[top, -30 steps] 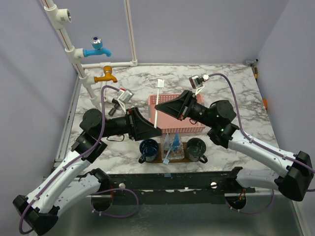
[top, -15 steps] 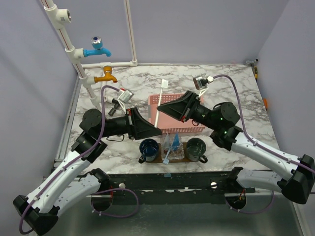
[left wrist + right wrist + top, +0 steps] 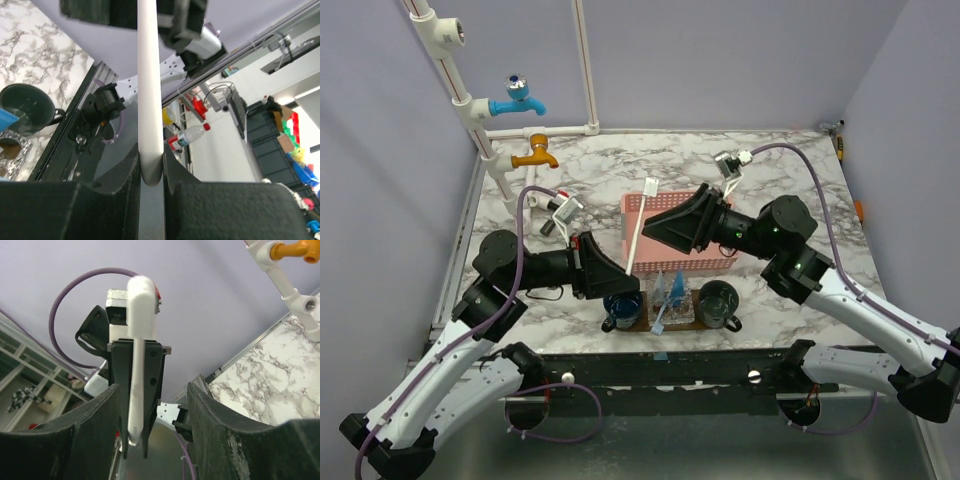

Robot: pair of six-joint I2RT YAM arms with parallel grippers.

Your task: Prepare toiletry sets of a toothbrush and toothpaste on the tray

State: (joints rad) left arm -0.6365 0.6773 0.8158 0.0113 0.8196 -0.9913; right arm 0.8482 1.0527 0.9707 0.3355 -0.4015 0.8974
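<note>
A white toothbrush (image 3: 639, 228) stands nearly upright over the pink basket's left end, head up. My left gripper (image 3: 629, 272) is shut on the toothbrush's lower handle end (image 3: 150, 125). My right gripper (image 3: 646, 222) is beside the shaft, open. In the right wrist view the toothbrush (image 3: 138, 355) stands between my right gripper's (image 3: 152, 415) spread fingers (image 3: 220, 435), touching neither. The dark wooden tray (image 3: 693, 322) lies near the front edge. Blue-and-white items (image 3: 670, 290) lie on it between two cups; I cannot tell whether one is the toothpaste.
A dark blue cup (image 3: 622, 303) and a dark green cup (image 3: 718, 303) stand on the tray. The pink basket (image 3: 700, 262) sits behind it, mostly under my right arm. A blue tap (image 3: 517, 100) and an orange tap (image 3: 535, 155) jut from white pipes at the back left.
My right gripper has opened and let go of the toothbrush. My left gripper closed on its lower end and is just starting to draw back toward the near side with it.
</note>
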